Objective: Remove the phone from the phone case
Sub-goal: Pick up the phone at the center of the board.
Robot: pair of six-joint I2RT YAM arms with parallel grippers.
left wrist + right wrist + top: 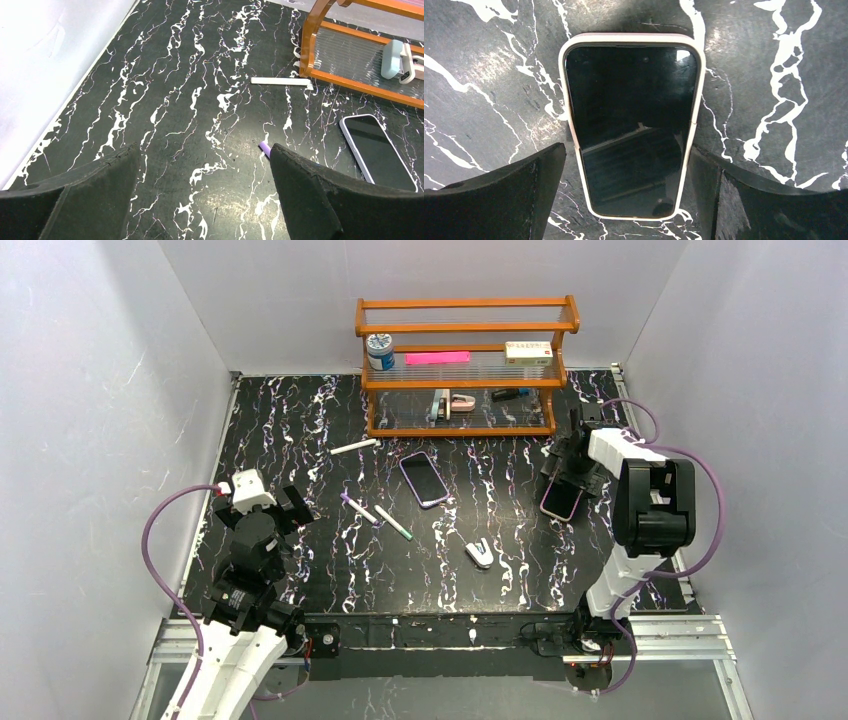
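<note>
A phone in a pale pink case (pixel 631 125) lies face up on the black marbled table (pixel 484 95), at the right in the top view (pixel 561 500). My right gripper (pixel 626 162) is open and low over its near end, one finger on each long side. The right finger (pixel 709 190) is at the case's edge and the left finger (pixel 539 185) stands a little off it. A second phone in a light purple case (pixel 423 479) lies mid-table, also in the left wrist view (pixel 380 152). My left gripper (pixel 204 155) is open and empty at the table's left (pixel 290 508).
An orange wooden shelf (pixel 465 365) with small items stands at the back. A white stick (pixel 354 447), a purple-capped pen (pixel 358 507), a green-tipped pen (pixel 393 523) and a small white clip-like object (pixel 480 553) lie on the table. White walls enclose the sides.
</note>
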